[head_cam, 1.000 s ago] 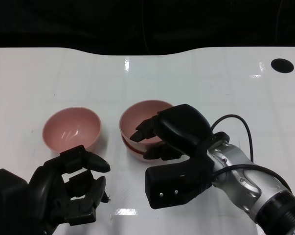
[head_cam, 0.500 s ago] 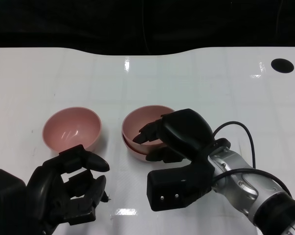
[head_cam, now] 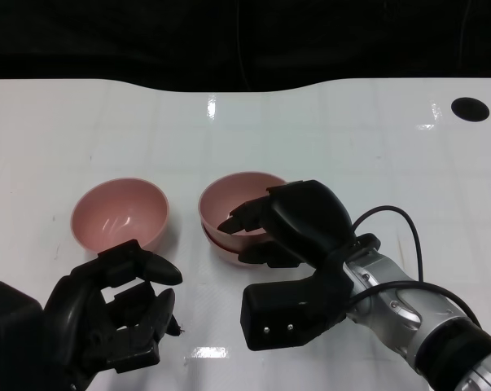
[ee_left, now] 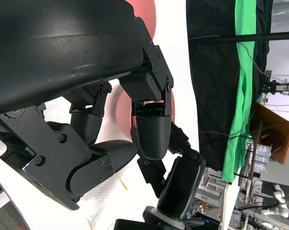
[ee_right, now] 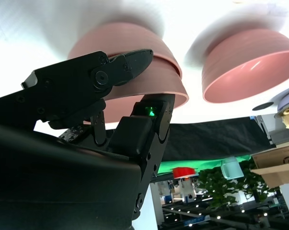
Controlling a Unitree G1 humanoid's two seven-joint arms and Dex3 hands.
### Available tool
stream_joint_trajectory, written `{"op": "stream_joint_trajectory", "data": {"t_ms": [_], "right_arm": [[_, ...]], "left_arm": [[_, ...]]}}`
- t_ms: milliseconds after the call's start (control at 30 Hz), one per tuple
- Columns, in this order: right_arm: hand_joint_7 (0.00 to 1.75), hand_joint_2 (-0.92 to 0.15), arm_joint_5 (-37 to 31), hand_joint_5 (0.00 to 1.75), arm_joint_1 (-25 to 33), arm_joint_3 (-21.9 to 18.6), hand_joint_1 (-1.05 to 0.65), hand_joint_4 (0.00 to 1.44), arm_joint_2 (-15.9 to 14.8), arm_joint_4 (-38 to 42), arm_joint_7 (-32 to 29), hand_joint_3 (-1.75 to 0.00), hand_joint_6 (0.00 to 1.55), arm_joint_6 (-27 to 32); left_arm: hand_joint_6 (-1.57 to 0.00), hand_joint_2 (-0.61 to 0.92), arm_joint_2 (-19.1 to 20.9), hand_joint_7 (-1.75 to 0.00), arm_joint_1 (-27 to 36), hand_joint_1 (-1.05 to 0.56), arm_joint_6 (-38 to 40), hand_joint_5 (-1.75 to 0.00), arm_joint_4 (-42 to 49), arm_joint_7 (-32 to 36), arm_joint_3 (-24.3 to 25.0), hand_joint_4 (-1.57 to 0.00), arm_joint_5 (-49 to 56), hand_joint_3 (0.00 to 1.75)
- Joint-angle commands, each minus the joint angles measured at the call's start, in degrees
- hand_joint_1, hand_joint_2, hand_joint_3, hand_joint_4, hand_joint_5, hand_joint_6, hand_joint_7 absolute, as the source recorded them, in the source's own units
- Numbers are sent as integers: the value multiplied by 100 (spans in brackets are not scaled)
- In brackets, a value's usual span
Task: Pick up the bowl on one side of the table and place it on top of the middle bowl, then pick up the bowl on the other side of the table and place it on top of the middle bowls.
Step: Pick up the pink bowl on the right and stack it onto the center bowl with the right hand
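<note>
On the white counter [head_cam: 326, 138] the right robot hand [head_cam: 290, 224] pinches the near rim of a pink bowl [head_cam: 237, 195], one finger hooked inside and others pressed against the outer wall, and that bowl sits nested in the middle bowl [head_cam: 221, 247], whose edge shows as a darker band just below it. The right wrist view shows the same: the held bowl's rim [ee_right: 158, 81] lies between the fingertips [ee_right: 127, 62], seated inside the lower bowl. The last bowl [head_cam: 119, 213] stands alone to the left of the stack, just beyond the left robot hand [head_cam: 119, 314], which holds nothing, its fingers loosely curled but apart. By my reading the first stacking is all but done and letting go is the step in hand. The chief risk lies in the release: if the finger inside the bowl drags on the rim as it lifts away, it could tip the top bowl or pull the whole stack toward the robot along the glossy counter. A crooked top bowl would then give the last one a poor seat. The left robot hand, starting so close, might also nudge its bowl away
</note>
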Motion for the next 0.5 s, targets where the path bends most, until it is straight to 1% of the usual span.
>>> {"op": "stream_joint_trajectory", "data": {"t_ms": [33,100,167,267,433,500], "right_arm": [[0,-92,-23,80,-151,71,-42,95,-44,29,64,0,103,7],[0,-92,-29,59,-142,109,-45,95,-72,-20,194,-1,94,73],[0,-92,-13,49,-120,130,-49,94,-97,-103,311,-2,88,128],[0,-92,14,44,-63,137,-51,91,-140,-251,476,-4,85,179],[0,-92,36,40,17,129,-52,91,-162,-385,611,-4,83,250],[0,-91,59,38,56,123,-53,88,-176,-474,726,-2,78,286]], "left_arm": [[-81,47,64,-124,64,-16,13,-163,-85,24,36,-79,-19,115],[-80,48,82,-125,61,-17,-40,-163,-59,3,29,-79,9,115],[-80,48,87,-127,58,-17,-65,-163,-46,-8,28,-78,13,115],[-79,47,90,-129,59,-19,-35,-162,-66,3,25,-78,10,116],[-78,47,92,-129,59,-18,-74,-162,-53,-11,24,-79,11,117],[-78,46,86,-132,55,-18,-34,-163,-57,20,28,-79,16,118]]}}
